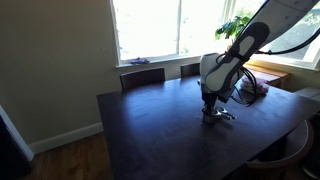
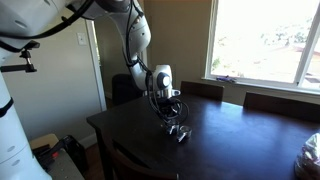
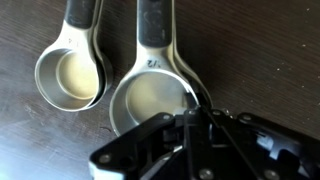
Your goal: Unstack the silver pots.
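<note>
Looked like a home dining rm: dark wood table [image 1: 160,132] w/ chairs [image 1: 143,76] tucked along it, big sunny windows [image 1: 150,26], leafy plant [image 1: 235,25] by the glass, hardwood floor [image 1: 75,160] & white baseboard [image 1: 65,137].

A dark wooden table [image 1: 150,135] carries everything, and its top shows a dull sheen in both exterior views [image 2: 240,140]. Directly below the gripper [image 1: 212,110] a small glinting cluster of silver measuring cups [image 1: 222,116] rests on the wood. In the wrist view two stand upright, open side up. The larger cup [image 3: 148,100] sits right at the gripper's tips, and the smaller cup [image 3: 68,78] is just beside it, farther off. Both handles point away from the gripper.
</note>
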Motion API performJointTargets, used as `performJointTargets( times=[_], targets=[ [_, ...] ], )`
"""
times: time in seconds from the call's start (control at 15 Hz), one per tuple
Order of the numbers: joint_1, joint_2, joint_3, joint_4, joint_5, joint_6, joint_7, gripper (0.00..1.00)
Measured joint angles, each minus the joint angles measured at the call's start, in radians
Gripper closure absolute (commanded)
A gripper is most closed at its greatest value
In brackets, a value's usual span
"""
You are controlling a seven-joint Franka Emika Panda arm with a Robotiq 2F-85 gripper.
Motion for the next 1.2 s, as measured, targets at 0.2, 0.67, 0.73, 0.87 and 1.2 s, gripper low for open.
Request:
performJointTargets(
  times=[0.2,0.67,0.73,0.87,1.2],
  targets=[
    [0.000,-0.013,0.000,-0.002,-0.001,0.000,-0.001,0.98],
    [0.001,-0.089,0.000,-0.048,-0.002,-0.001,-0.001,0.98],
    [0.001,-0.099,0.000,-0.055,-0.002,0.000,0.000,0.98],
    [0.001,-0.112,0.001,-0.067,-0.002,0.000,-0.001,0.98],
    [0.001,-0.129,0.002,-0.086,-0.002,0.011,0.000,0.98]
  ],
)
